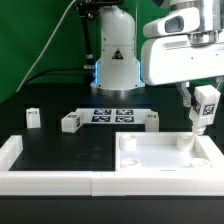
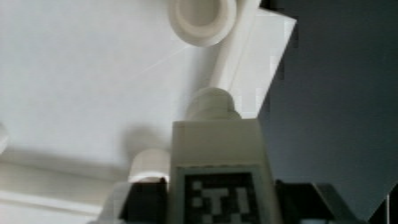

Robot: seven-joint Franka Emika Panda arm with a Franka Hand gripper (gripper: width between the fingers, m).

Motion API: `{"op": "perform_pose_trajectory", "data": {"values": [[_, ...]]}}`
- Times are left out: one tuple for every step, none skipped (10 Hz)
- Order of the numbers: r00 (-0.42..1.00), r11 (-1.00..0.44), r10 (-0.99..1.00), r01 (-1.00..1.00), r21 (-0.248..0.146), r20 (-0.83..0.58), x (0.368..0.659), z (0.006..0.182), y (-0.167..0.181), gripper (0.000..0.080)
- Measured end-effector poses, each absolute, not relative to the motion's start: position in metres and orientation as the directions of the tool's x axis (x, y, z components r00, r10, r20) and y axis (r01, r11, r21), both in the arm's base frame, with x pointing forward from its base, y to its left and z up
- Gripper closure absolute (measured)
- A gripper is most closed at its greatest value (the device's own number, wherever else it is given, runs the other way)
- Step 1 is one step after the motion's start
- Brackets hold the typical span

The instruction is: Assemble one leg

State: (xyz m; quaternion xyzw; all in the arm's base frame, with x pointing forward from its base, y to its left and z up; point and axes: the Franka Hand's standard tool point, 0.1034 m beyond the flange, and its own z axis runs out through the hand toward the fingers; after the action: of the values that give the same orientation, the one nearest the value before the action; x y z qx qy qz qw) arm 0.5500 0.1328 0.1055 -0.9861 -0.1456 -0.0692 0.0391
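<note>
Black bench [image 1: 60, 150]: tool [image 1: 198, 100] clamped on leg [image 1: 206, 102], long axis near-vertical, tip pointing down, just above tabletop [image 1: 150, 160] corner.

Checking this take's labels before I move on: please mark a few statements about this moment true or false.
1. The gripper is shut on a leg. True.
2. The held leg lies flat on the black table. False: it hangs nearly upright over the tabletop, near the corner on the exterior view's right.
3. Three loose legs rest on the table beyond the tabletop. True.
4. The marker board sits inside the tabletop. False: it lies on the table behind the tabletop, among the loose legs.
5. The held leg shows a black-and-white tag in the wrist view. True.
</note>
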Motion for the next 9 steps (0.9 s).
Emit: {"op": "perform_pose_trajectory", "data": {"values": [[0.948,-0.955,0.282,0.293,-0.057,0.147,0.55,0.105,0.133,0.0509],[0.944,-0.95,0.297,0.307,-0.054,0.145,0.552,0.105,0.13,0.0509],[0.939,-0.946,0.31,0.32,-0.051,0.152,0.565,0.107,0.122,0.0509],[0.936,-0.945,0.313,0.325,-0.051,0.159,0.581,0.108,0.118,0.0509],[0.931,-0.94,0.326,0.338,-0.05,0.165,0.595,0.107,0.116,0.0509],[0.926,-0.937,0.334,0.347,-0.048,0.175,0.606,0.105,0.112,0.0509],[0.924,-0.935,0.337,0.35,-0.046,0.181,0.613,0.104,0.108,0.0509],[0.918,-0.931,0.349,0.363,-0.044,0.187,0.621,0.101,0.105,0.0509],[0.912,-0.929,0.354,0.369,-0.036,0.207,0.626,0.099,0.104,0.0509]]}}
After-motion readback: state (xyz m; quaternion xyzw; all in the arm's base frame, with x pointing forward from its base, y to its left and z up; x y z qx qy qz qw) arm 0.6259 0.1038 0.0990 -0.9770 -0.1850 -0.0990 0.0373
